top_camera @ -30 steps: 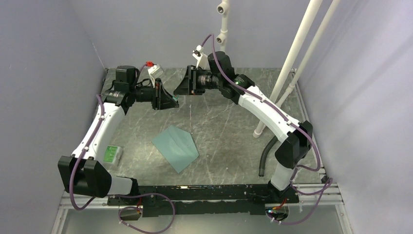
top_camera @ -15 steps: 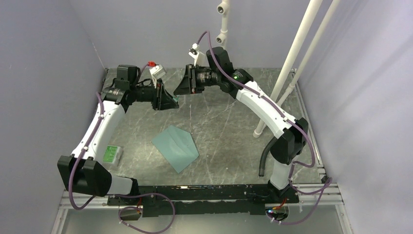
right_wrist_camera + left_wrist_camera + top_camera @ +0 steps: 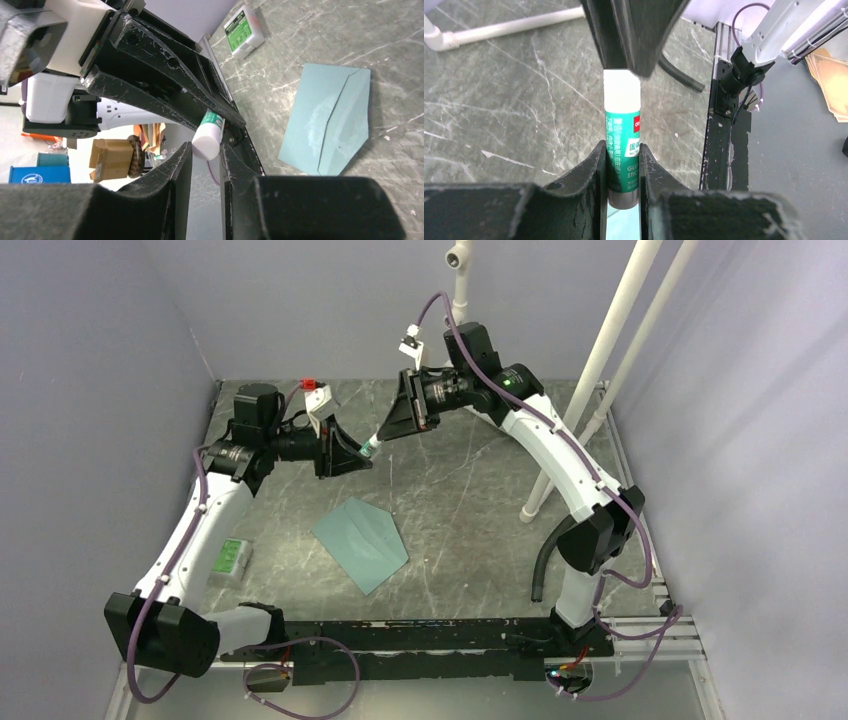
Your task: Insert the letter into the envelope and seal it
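Left hand [image 3: 622, 155] is clamped on the lower body of a green-and-white plastic glue stick [image 3: 622, 125], both fingers pressed against its sides, tube pointing away from the wrist. Right hand [image 3: 206, 152] comes in from the opposite end, with its two fingers closed around the stick's round white cap [image 3: 621, 82]; right wrist view shows the cap wedged between the tips. Both hands meet in the air above the grey marbled stone-look table [image 3: 470, 500], toward 12 o'clock of its middle in the top view. The flat teal paper envelope [image 3: 362, 542] lies flat on the table near the centre, at roughly 6 o'clock from the joined hands, well apart from both and touched by neither. Its flap crease shows in the right wrist view, but can't tell if the flap is stuck down. A small green-and-white packet [image 3: 229, 557] sits on the table at 9 o'clock of the envelope, beside the left arm
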`<state>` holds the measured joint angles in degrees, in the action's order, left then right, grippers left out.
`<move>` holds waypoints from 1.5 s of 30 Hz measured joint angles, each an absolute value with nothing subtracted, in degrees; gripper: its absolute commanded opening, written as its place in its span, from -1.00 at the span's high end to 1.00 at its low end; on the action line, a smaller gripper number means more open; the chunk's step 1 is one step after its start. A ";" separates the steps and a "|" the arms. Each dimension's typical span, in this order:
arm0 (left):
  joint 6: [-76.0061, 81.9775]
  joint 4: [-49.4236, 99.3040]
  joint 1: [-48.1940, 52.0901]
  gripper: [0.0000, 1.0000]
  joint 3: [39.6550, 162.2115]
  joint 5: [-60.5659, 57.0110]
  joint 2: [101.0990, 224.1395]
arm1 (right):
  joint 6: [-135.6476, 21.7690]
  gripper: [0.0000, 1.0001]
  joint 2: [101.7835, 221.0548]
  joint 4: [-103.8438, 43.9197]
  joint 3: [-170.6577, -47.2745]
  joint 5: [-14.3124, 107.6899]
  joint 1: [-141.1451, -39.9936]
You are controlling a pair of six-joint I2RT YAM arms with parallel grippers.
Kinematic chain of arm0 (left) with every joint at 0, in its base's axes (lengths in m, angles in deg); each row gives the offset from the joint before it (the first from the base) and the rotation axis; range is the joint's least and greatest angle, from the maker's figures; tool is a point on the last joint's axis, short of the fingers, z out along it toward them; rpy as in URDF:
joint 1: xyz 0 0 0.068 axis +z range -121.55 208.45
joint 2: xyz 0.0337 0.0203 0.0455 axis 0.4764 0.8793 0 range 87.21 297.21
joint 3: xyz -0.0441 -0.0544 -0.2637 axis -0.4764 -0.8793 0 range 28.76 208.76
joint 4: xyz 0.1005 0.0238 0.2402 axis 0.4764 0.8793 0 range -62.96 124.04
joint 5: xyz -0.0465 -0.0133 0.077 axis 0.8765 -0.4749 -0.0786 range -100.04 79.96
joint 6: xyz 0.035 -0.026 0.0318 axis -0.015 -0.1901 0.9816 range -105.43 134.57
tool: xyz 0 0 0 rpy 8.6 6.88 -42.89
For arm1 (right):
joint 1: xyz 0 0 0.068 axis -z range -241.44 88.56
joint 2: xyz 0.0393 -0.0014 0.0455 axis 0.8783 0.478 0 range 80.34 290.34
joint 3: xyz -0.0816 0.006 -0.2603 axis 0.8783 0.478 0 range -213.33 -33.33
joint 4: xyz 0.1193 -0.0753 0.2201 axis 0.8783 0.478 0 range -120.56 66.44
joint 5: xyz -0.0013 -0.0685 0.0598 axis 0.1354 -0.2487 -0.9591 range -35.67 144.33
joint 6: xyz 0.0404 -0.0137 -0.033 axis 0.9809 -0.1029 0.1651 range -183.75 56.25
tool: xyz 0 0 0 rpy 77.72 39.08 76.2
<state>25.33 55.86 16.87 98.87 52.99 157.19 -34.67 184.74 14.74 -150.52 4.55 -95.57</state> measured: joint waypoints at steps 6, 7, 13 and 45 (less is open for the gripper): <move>25.83 62.22 17.29 0.95 93.21 51.32 156.40 | -37.03 1.00 184.21 15.05 -152.97 4.83 -90.83; 25.75 63.18 17.27 0.95 92.29 50.93 156.45 | -37.76 1.00 183.62 14.81 -153.05 5.51 -89.89; 25.88 63.51 17.27 0.95 91.85 50.71 155.64 | -42.19 -0.09 179.89 14.68 -150.39 9.86 -94.24; 34.84 60.26 17.09 0.95 91.88 52.94 152.27 | -46.10 0.27 185.55 19.18 -148.35 9.12 -102.94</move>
<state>34.84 60.26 17.09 91.88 52.94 152.27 -46.10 185.55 19.18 -148.35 9.12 -102.94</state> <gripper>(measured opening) 0.238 0.372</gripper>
